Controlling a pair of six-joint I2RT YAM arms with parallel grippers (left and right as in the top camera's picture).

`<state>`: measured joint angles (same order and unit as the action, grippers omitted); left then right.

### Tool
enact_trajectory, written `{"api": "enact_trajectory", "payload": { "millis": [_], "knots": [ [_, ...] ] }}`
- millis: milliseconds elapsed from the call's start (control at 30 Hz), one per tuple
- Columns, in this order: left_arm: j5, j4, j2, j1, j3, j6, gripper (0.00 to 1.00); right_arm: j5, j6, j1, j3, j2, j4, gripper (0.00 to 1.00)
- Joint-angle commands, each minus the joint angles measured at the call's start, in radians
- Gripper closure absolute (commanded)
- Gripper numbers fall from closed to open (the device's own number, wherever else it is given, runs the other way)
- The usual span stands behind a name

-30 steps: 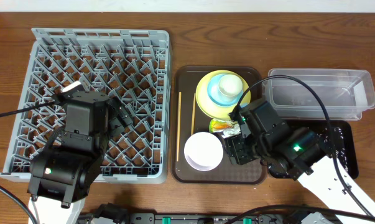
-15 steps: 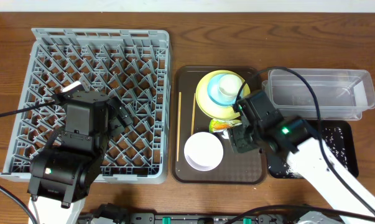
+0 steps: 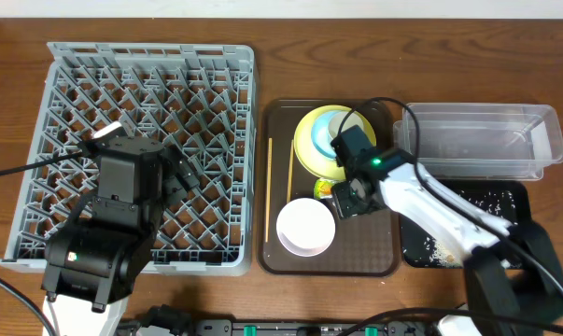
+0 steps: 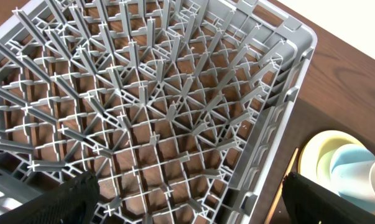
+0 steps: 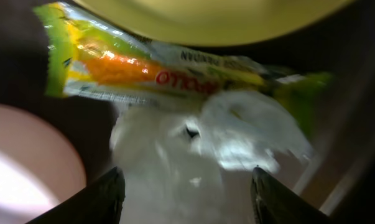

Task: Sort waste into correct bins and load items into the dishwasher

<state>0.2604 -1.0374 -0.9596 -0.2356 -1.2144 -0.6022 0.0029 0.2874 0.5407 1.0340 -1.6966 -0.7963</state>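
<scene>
My right gripper [image 3: 346,198] is open, low over the brown serving tray [image 3: 374,252], its fingers [image 5: 186,198] on either side of crumpled white scraps [image 5: 193,143]. The green-yellow-orange snack wrapper [image 5: 143,71] lies just beyond, under the pale yellow plate's [image 3: 309,140] rim; overhead the wrapper [image 3: 326,189] peeks out. A pale blue-white cup [image 3: 335,127] stands on the plate. The white bowl [image 3: 305,227] and chopsticks [image 3: 269,187] are on the tray. My left gripper [image 4: 187,199] is open above the grey dish rack [image 3: 150,65]. The clear tub [image 3: 477,140] and black tray [image 3: 514,210] with rice leftovers [image 3: 435,247] are at right.
The left arm's body [image 3: 108,233] covers the rack's front part. The right arm [image 3: 430,210] stretches across the black tray and the serving tray's right side. Bare wooden table [image 3: 262,28] shows behind the rack and trays.
My right gripper has moved down over the serving tray, to the scraps beside the plate. The left arm has not moved.
</scene>
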Motion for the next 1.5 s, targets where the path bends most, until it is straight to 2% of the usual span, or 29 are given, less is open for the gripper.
{"api": "enact_trajectory", "payload": {
  "millis": [0, 167, 400, 633, 733, 867, 1000, 1267, 1333, 1367, 1400, 1433, 1467],
  "knots": [
    [0.002, -0.002, -0.002, 0.006, -0.014, 0.003, 0.05, -0.036, 0.04, -0.001, 0.012, -0.076, 0.018, 0.42],
    [0.002, -0.002, -0.002, 0.006, -0.014, 0.003, 0.05, -0.034, 0.049, -0.001, 0.012, -0.157, 0.042, 0.47],
    [0.002, -0.002, -0.002, 0.006, -0.014, 0.003, 0.05, -0.038, 0.061, -0.001, 0.013, -0.165, 0.031, 0.98],
    [0.002, -0.002, -0.002, 0.006, -0.014, 0.003, 0.05, -0.037, 0.06, -0.001, 0.103, -0.046, -0.16, 0.99],
    [0.002, -0.002, -0.002, 0.006, -0.014, 0.003, 0.05, -0.028, 0.051, -0.001, 0.154, 0.036, -0.192, 0.99],
    [0.002, -0.002, -0.002, 0.006, -0.014, 0.003, 0.05, 0.155, 0.058, -0.026, 0.182, 0.166, -0.183, 0.99],
    [0.002, -0.002, -0.002, 0.006, -0.014, 0.003, 0.05, 0.35, 0.109, -0.109, 0.182, 0.228, -0.184, 0.99],
    [0.002, -0.002, -0.002, 0.006, -0.014, 0.003, 0.05, 0.384, 0.109, -0.386, 0.146, 0.193, -0.101, 0.99],
    [0.002, -0.002, -0.002, 0.006, -0.014, 0.003, 0.05, 0.349, 0.108, -0.471, 0.124, 0.155, -0.028, 0.98],
    [0.002, -0.002, -0.002, 0.006, -0.014, 0.003, 0.05, 0.336, 0.108, -0.497, 0.121, 0.14, -0.013, 0.93],
    [0.002, -0.002, -0.002, 0.006, -0.014, 0.003, 0.05, 0.328, 0.108, -0.519, 0.121, 0.126, -0.006, 0.82],
    [0.002, -0.002, -0.002, 0.006, -0.014, 0.003, 0.05, 0.324, 0.108, -0.537, 0.121, 0.115, -0.004, 0.52],
    [0.002, -0.002, -0.002, 0.006, -0.014, 0.003, 0.05, 0.32, 0.108, -0.557, 0.121, 0.105, -0.003, 0.35]
  ]
}}
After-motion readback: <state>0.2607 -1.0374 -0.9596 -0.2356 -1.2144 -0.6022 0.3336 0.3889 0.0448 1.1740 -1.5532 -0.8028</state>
